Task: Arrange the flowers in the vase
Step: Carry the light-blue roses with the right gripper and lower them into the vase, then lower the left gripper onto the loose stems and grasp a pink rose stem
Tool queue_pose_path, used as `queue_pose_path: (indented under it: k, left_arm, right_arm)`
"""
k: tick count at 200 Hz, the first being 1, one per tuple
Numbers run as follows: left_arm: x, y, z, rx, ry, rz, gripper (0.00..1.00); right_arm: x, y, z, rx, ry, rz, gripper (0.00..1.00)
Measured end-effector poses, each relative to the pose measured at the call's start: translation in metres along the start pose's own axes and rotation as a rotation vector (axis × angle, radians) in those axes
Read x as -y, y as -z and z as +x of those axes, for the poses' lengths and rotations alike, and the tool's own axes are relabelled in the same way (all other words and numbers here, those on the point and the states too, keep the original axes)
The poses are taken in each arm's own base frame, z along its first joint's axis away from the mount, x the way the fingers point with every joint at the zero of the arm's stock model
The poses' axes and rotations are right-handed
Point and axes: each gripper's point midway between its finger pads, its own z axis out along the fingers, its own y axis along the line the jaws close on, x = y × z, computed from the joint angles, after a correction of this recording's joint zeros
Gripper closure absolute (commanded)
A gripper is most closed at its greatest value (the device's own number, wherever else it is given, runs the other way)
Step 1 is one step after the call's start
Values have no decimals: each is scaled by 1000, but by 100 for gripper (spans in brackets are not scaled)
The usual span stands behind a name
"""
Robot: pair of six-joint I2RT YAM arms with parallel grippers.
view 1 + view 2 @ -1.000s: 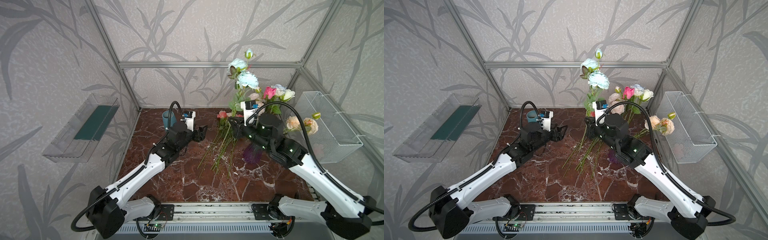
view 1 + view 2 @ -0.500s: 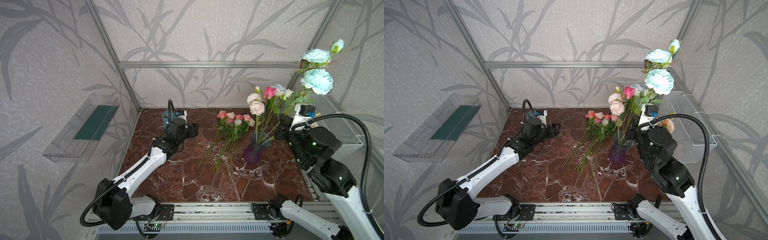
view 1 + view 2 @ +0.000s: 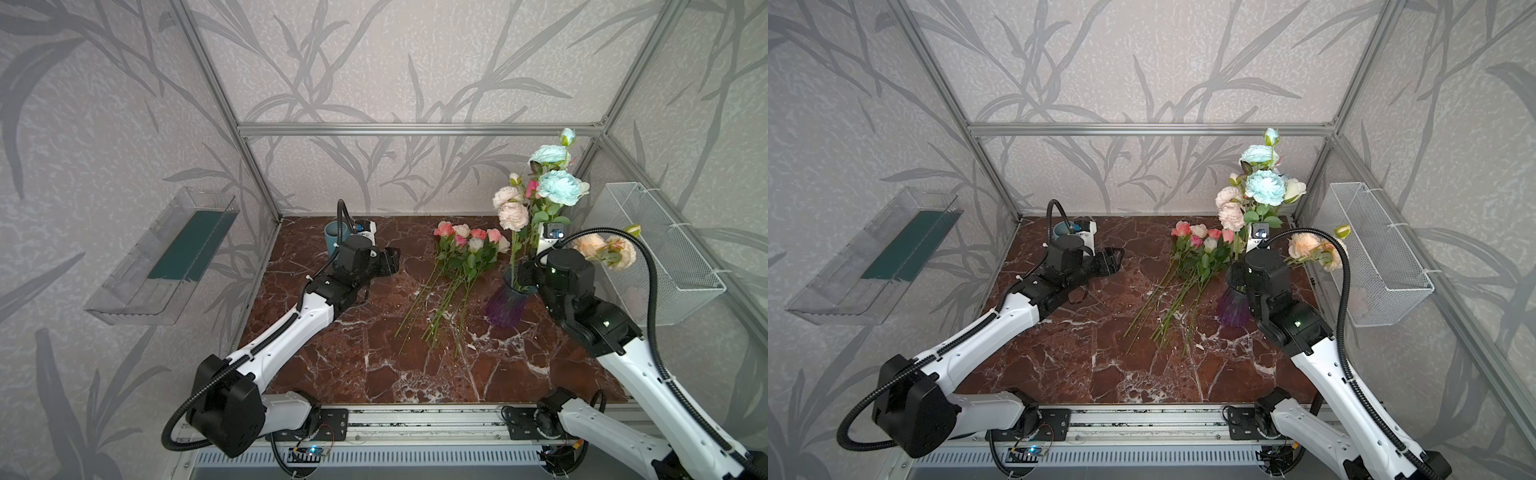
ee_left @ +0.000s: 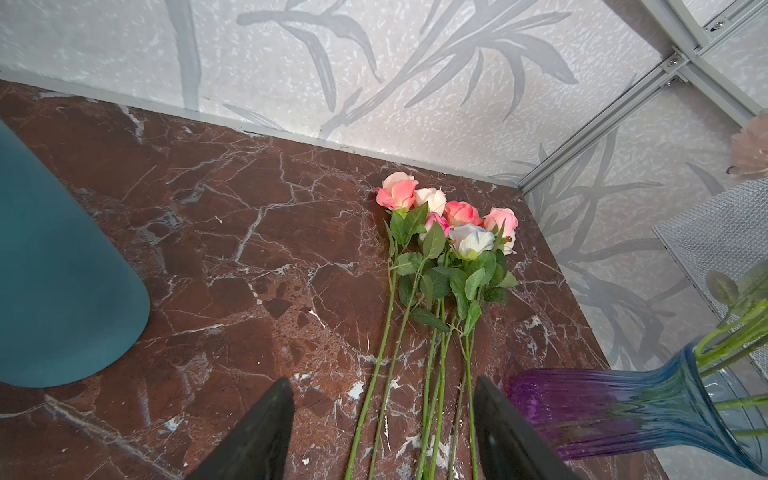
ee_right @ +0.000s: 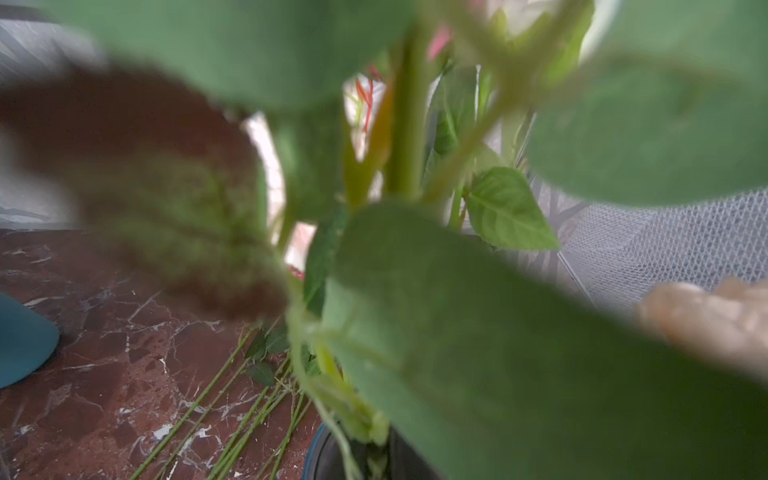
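Note:
A purple and blue glass vase (image 3: 509, 305) (image 3: 1233, 309) (image 4: 623, 411) stands at the right and holds several flowers: pink, cream and peach blooms. My right gripper (image 3: 523, 277) (image 3: 1237, 276) (image 5: 374, 457) is at the vase's mouth, shut on the stem of the tall pale blue flower (image 3: 557, 187) (image 3: 1264, 187). Leaves fill the right wrist view. Several pink and white roses (image 3: 465, 253) (image 3: 1200, 249) (image 4: 449, 232) lie on the marble floor left of the vase. My left gripper (image 3: 392, 262) (image 3: 1115, 262) (image 4: 382, 415) is open and empty, left of them and pointing their way.
A teal cup (image 3: 332, 239) (image 3: 1061, 228) (image 4: 54, 270) stands at the back left behind the left wrist. A white wire basket (image 3: 660, 253) (image 3: 1379, 249) hangs on the right wall, close to the vase. A clear shelf (image 3: 166, 257) hangs on the left wall.
My right arm held the pale blue flower above the pile, swung it high to the right, then brought it back down to the vase. The left gripper has hardly shifted.

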Motion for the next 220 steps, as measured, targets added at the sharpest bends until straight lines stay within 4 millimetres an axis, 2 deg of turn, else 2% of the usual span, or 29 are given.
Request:
queue_pose_path:
  k: [9,37,69,116,143,178,201,220]
  left_arm:
    - [0,0,0,-1,3,3,31]
    - [0,0,0,-5,8,8,31]
    - [0,-3,3,-15,9,9,31]
    - [-2,-8,9,-36,16,6,32]
    - [-2,-11,13,-52,17,11,32]
    - [-4,-19,23,-86,19,10,34]
    - [-6,-31,34,-138,18,9,38]
    - [-4,-44,43,-200,15,8,40]
  right_arm:
    - [2,-2,6,-11,-10,5,87]
    - [6,-4,19,-41,-34,12,75]
    - [8,0,19,-37,-64,9,70]
    - [18,19,15,-15,-118,2,61]
    - [21,35,6,-2,-150,-26,58]
    - [25,63,-21,57,-205,-85,57]
    - [32,81,-33,96,-227,-104,57]
    - [33,91,-38,117,-239,-127,61]
